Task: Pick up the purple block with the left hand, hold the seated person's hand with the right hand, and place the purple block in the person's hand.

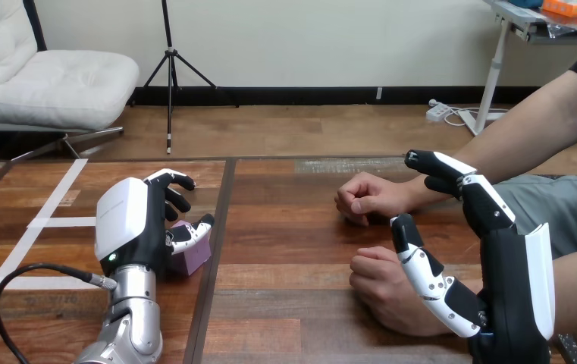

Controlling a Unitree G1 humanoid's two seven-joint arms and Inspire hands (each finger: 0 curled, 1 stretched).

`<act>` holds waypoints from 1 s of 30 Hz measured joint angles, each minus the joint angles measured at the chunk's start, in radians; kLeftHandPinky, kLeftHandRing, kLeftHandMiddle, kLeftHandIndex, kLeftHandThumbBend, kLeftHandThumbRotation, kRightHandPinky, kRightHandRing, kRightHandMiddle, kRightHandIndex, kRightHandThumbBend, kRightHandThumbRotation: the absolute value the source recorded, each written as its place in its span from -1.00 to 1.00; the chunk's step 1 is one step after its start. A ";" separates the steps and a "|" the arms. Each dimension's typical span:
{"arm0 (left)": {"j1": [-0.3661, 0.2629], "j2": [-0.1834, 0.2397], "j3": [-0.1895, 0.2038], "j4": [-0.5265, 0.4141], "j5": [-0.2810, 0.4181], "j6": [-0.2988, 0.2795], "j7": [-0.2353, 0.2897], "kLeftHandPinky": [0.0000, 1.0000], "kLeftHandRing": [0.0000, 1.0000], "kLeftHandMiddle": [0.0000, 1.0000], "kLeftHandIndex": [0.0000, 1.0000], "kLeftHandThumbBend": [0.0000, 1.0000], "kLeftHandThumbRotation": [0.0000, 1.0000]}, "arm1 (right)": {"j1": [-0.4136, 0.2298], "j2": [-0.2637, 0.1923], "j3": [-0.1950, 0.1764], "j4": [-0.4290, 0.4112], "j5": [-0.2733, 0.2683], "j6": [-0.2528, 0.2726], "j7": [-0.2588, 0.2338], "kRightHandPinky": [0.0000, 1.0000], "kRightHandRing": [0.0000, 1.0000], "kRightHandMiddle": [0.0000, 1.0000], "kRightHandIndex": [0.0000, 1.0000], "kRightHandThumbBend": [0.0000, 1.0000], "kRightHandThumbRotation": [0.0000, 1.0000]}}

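Note:
The purple block (194, 258) rests on the wooden table (300, 227) at the left, just right of my left hand (130, 220). That hand's thumb lies across the block's top and its fingers curl in the air beyond the block. My right hand (509, 280) is open at the lower right, fingers bent. Its thumb reaches across in front of the person's near hand (376, 284), a loose fist on the table; I cannot tell if they touch. Its fingers point toward the wrist of the person's far hand (365, 197), also a fist on the table.
The person's forearms (528, 129) come in from the right edge. White tape lines (50, 220) mark the table's left part. A dark seam (213, 258) runs down the table just right of the block.

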 measured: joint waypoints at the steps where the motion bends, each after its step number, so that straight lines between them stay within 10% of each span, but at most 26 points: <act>1: 0.000 0.000 0.000 0.000 0.000 0.000 0.000 -0.03 -0.03 0.03 0.24 0.21 -1.00 | 0.000 0.000 0.000 0.000 -0.001 0.000 0.000 0.49 0.56 0.51 0.48 -0.20 -0.18; 20: 0.000 0.000 -0.002 0.000 0.003 0.008 -0.014 -0.08 -0.04 0.05 0.29 0.21 -1.00 | 0.000 0.001 0.000 -0.003 -0.014 0.000 -0.001 0.49 0.56 0.52 0.49 -0.21 -0.18; 30: -0.001 0.001 -0.028 -0.003 0.047 0.124 -0.037 0.20 0.31 0.40 0.52 0.38 -0.53 | 0.001 0.002 -0.001 -0.003 -0.022 0.000 -0.002 0.50 0.57 0.52 0.49 -0.20 -0.15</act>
